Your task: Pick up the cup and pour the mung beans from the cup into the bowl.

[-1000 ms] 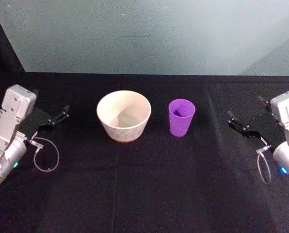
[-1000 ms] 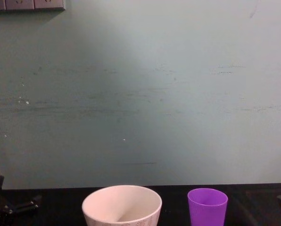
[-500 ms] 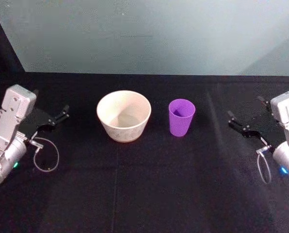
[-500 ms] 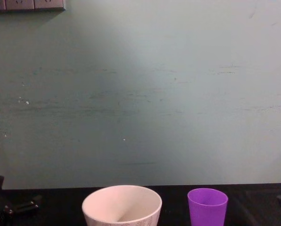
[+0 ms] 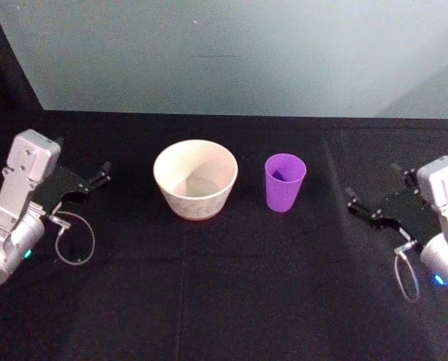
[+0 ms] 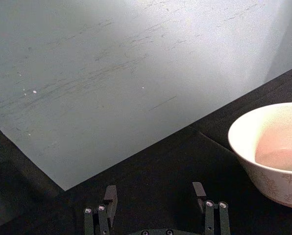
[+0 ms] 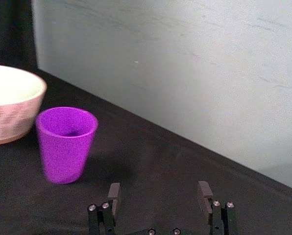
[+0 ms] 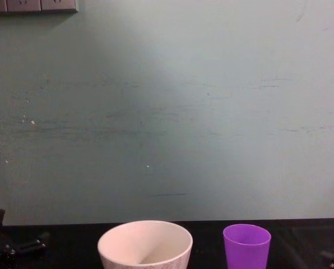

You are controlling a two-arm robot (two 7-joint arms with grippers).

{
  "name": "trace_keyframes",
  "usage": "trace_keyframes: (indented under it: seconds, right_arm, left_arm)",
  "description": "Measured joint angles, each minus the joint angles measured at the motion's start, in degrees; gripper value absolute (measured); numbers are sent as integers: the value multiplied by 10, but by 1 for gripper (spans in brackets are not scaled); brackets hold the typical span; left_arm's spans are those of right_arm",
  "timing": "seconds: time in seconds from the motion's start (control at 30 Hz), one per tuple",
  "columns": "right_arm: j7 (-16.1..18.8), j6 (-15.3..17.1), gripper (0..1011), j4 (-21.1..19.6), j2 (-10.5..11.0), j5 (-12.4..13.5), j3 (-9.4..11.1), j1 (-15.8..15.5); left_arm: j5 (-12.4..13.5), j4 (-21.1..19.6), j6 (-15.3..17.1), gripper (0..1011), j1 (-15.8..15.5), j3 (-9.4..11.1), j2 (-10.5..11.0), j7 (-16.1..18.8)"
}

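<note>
The right claw (image 7: pixel 159 194) has shifted since 1 second ago: in the head view it now sits lower and a little nearer the small bright purple plastic cup (image 5: pixel 285 182), though well apart from it. Its 2 fingers are spread wide and hold nothing. I judge this to be the start of the reach, so the grasp and the pour are both still to come. The left claw (image 6: pixel 155 195) has barely moved; it rests spread and empty at the left, near the wide cream-coloured round bowl (image 5: pixel 195 180).

The cup stands upright on the black cloth surface (image 5: pixel 224 286), just right of the bowl, not touching it. Its sides are smooth and tapered, without a handle. A darker patch deep inside is probably the mung beans (image 5: pixel 283 175); single grains cannot be made out.
</note>
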Motion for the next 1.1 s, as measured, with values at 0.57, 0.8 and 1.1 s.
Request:
trace_keyframes:
  seconds: [0.57,0.8,1.1]
  right_arm:
    - [95,-24,1002,25,-52,19,-16,12]
    - [119,-26,1002,50,-81,26,-18,31]
    - [145,-34,1002,111,-128,41,-12,62]
  left_arm:
    - [0,0,0,1000,0,0,0,0]
    - [0,0,0,1000,0,0,0,0]
    - [0,0,0,1000,0,0,0,0]
